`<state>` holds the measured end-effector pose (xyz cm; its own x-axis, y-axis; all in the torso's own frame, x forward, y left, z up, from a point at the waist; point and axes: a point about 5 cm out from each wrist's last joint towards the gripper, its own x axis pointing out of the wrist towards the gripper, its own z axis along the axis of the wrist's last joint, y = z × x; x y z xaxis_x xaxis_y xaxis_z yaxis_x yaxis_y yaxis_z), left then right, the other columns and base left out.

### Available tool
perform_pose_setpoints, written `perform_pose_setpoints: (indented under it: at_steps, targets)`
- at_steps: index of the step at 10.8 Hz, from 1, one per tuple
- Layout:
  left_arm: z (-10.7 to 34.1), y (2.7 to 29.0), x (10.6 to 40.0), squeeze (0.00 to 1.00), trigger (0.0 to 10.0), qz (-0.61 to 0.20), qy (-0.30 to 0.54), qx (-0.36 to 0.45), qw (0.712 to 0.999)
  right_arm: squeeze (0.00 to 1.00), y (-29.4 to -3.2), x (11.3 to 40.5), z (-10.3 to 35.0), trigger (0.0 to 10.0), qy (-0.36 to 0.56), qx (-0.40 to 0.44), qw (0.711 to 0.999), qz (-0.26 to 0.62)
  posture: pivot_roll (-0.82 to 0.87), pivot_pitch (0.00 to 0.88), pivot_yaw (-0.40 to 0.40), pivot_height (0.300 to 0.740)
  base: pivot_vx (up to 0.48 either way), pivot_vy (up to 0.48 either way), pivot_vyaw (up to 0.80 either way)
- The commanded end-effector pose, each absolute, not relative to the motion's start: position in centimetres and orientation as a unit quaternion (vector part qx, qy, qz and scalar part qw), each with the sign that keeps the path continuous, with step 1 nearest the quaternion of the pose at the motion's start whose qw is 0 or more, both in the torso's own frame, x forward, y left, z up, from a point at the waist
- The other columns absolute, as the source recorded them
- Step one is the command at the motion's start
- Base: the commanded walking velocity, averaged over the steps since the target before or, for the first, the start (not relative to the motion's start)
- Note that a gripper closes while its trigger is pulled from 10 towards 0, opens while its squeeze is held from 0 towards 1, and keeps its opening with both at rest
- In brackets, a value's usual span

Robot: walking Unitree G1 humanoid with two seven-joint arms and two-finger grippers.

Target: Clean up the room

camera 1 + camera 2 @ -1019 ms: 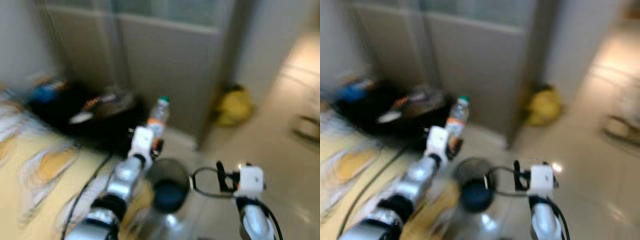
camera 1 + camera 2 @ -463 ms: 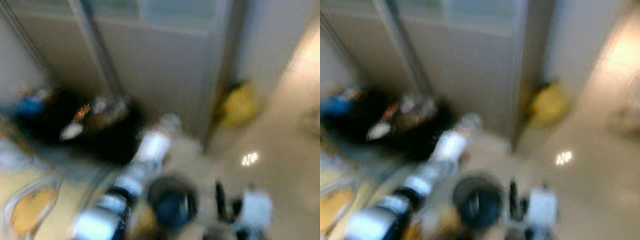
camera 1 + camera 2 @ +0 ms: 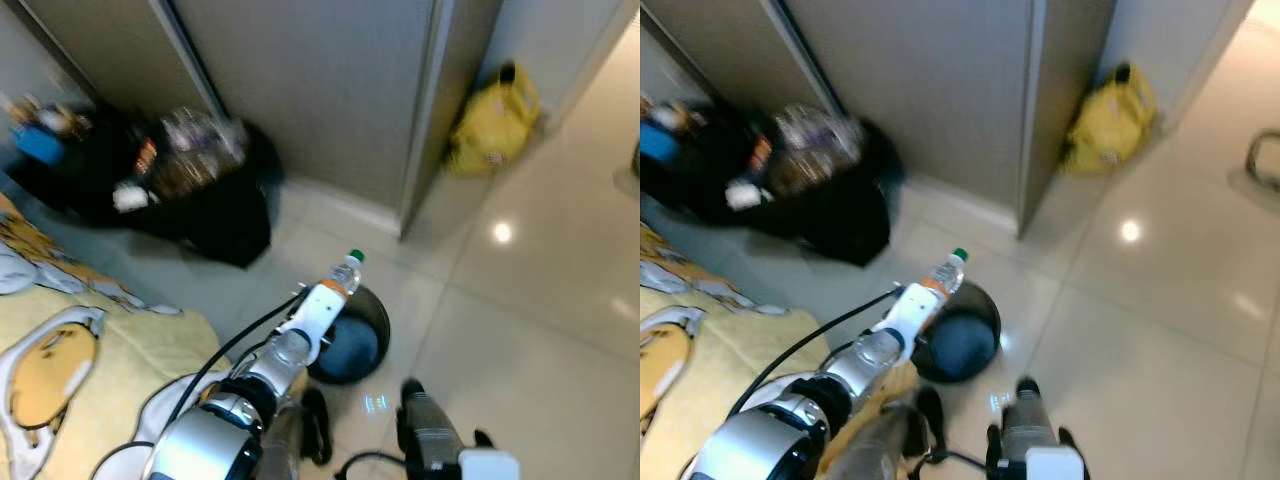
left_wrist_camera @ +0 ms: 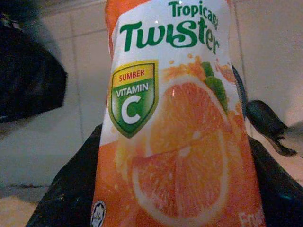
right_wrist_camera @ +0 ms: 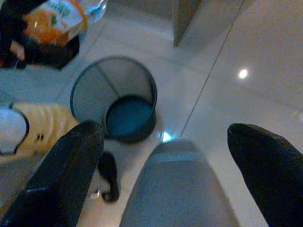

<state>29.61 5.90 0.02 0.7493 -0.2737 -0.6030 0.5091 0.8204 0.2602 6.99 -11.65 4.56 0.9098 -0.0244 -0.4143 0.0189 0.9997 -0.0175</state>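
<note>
- Compared with a second ago, the head camera looks more steeply down and the blur has cleared; the left arm reaches further out, so the bottle point(image 3: 345, 272) now hangs above the wire bin point(image 3: 350, 333) rather than off to its side.
- The left gripper point(image 3: 330, 290) is clamped on this Tropicana Twister orange-drink bottle point(image 4: 170, 123), green cap pointing away from the robot, over the bin's far left rim.
- The round mesh bin point(image 5: 115, 99) stands upright on the pale tiled floor point(image 3: 520, 330), with a dark blue bottom.
- The right gripper point(image 5: 165, 156) hangs low beside the bin, its two black fingers point(image 5: 66, 175) spread wide apart around a grey, blurred rounded thing point(image 5: 182, 189) that cannot be identified.
- A black bag point(image 3: 200, 190) of rubbish lies against the wall on the robot's left, a yellow bag point(image 3: 495, 120) past the doorframe, and a yellow printed blanket point(image 3: 90, 350) at the near left.
</note>
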Motion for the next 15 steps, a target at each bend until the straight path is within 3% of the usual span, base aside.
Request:
perform_pose_setpoints:
  at_steps: [1,5,6,7,8,9,10,12,13,14,15]
  targets:
    - [-0.5,6.6,29.3,1.0,10.0,-0.208,0.295,0.221,0.906,0.0,-11.1,6.2,3.9,10.0,0.243,0.007,0.97,0.0,-0.25,0.422,0.191,0.74,0.0,0.0,0.0]
    - [-1.6,8.8,28.8,1.0,10.0,-0.164,0.334,0.269,0.888,0.0,-13.0,8.0,4.7,10.0,0.22,-0.015,0.975,-0.003,-0.25,0.397,0.17,0.74,0.0,0.0,0.0]
    - [-2.1,9.3,28.2,0.31,10.0,-0.163,0.359,0.247,0.885,0.0,-13.1,8.6,4.5,10.0,0.218,-0.015,0.976,0.001,-0.24,0.368,0.169,0.74,0.0,0.0,0.0]
    - [-2.2,9.4,28.1,0.0,10.0,-0.19,0.352,0.232,0.887,0.0,-13.6,10.3,4.2,10.0,0.205,-0.007,0.979,-0.008,-0.21,0.286,0.157,0.74,0.0,0.0,0.0]
    - [-1.8,9.9,28.5,0.0,10.0,-0.206,0.332,0.183,0.902,0.0,-14.3,11.9,4.2,10.0,0.192,0.01,0.981,-0.024,-0.18,0.245,0.148,0.74,0.0,0.0,0.0]
    - [0.3,11.3,29.9,0.0,10.0,-0.205,0.246,0.1,0.942,0.0,-15.1,14.6,4.0,10.0,0.167,0.01,0.986,-0.024,-0.12,0.135,0.136,0.74,0.0,0.0,0.0]
    - [1.9,12.1,30.3,0.0,10.0,-0.199,0.19,0.073,0.959,0.0,-16.0,16.3,3.9,10.0,0.154,0.009,0.988,-0.027,-0.07,0.048,0.123,0.74,0.0,0.0,0.0]
    - [8.8,15.2,28.5,0.0,10.0,-0.147,0.018,0.015,0.989,0.0,-19.1,21.4,4.6,10.0,0.105,-0.005,0.993,-0.047,0.02,0.0,0.068,0.74,0.0,0.0,0.0]
    - [9.1,16.4,27.9,0.0,10.0,-0.111,0.001,0.022,0.994,0.0,-19.6,22.7,5.2,10.0,0.089,-0.008,0.995,-0.049,0.04,0.0,0.031,0.74,0.0,0.428,0.71]
    - [6.5,16.9,27.6,0.0,10.0,-0.08,0.038,0.043,0.995,0.0,-19.1,23.9,5.3,10.0,0.083,-0.011,0.996,-0.027,0.05,0.0,0.018,0.74,-0.285,0.39,0.61]
    - [6.1,16.8,28.0,0.0,10.0,-0.043,0.054,0.014,0.997,0.0,-18.8,24.7,5.2,10.0,0.08,-0.015,0.997,-0.008,0.06,0.0,-0.003,0.74,-0.33,0.352,0.57]
